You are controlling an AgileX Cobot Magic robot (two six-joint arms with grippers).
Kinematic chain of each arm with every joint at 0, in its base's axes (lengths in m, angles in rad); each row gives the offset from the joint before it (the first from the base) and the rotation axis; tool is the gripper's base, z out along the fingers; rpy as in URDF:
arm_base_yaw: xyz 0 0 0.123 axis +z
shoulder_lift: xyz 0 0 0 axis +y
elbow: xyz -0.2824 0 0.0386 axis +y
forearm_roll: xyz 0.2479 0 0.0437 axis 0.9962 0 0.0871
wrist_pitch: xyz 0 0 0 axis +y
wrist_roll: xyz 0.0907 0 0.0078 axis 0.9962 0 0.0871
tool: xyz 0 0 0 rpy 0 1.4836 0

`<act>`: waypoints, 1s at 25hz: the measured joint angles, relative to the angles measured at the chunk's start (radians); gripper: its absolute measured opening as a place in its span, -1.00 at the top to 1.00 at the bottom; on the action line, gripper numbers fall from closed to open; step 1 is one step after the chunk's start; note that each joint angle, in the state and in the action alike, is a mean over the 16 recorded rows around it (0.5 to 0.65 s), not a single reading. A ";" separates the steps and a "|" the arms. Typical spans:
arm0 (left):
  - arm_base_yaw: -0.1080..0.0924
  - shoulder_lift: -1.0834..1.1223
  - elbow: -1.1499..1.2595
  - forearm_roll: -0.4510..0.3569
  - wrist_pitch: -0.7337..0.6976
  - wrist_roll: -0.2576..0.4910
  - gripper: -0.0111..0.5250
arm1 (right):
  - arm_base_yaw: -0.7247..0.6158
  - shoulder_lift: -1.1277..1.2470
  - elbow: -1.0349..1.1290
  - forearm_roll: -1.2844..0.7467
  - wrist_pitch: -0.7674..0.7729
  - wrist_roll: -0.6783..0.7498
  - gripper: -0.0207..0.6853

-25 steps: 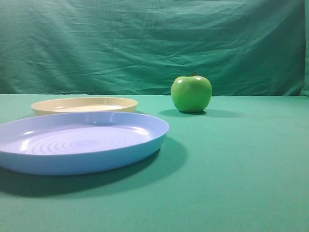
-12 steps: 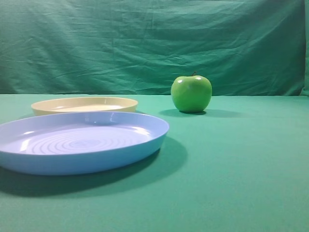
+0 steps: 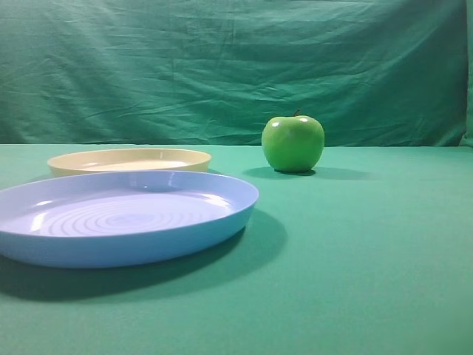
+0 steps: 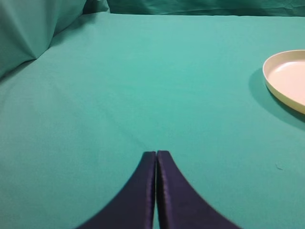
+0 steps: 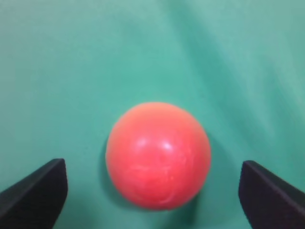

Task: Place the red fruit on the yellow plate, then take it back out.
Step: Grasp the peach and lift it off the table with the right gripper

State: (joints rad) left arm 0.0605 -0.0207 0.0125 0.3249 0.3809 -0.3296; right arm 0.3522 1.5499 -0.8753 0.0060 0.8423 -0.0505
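The red fruit point(image 5: 158, 155) lies on the green cloth and shows only in the right wrist view. My right gripper point(image 5: 153, 164) is open above it, one dark finger on each side, neither touching the fruit. The yellow plate point(image 3: 130, 160) rests at the back left of the exterior view, nothing on it; its rim point(image 4: 286, 78) also shows at the right of the left wrist view. My left gripper point(image 4: 156, 153) is shut on nothing, over bare cloth left of that plate. Neither gripper appears in the exterior view.
A large light-blue plate point(image 3: 140, 240) with concentric rings sits in front of the yellow one at the near left. A glossy green apple point(image 3: 293, 143) stands upright at the back centre. A green cloth backdrop point(image 3: 236, 66) hangs behind the table.
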 joint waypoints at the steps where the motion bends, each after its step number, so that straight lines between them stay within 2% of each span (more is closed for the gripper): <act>1: 0.000 0.000 0.000 0.000 0.000 0.000 0.96 | 0.000 0.020 0.000 -0.004 -0.010 0.000 -0.87; 5: 0.000 0.000 0.000 0.000 0.000 0.000 0.96 | 0.000 0.084 -0.003 -0.018 -0.043 0.002 -0.70; 12: 0.000 0.000 0.000 0.000 0.000 0.000 0.96 | 0.000 0.139 -0.046 -0.030 -0.036 0.007 -0.19; 18: 0.000 0.000 0.000 0.000 0.000 0.000 0.96 | 0.017 0.125 -0.182 -0.022 0.003 -0.001 0.22; 21: 0.000 0.000 0.000 0.000 0.000 0.000 0.96 | 0.045 0.116 -0.288 -0.019 0.021 -0.015 0.31; 25: 0.000 0.000 0.000 0.000 0.000 0.000 0.96 | 0.107 0.124 -0.456 -0.016 0.031 -0.043 0.33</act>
State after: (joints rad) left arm 0.0605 -0.0207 0.0125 0.3249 0.3809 -0.3296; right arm 0.4592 1.6734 -1.3310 -0.0099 0.8734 -0.0935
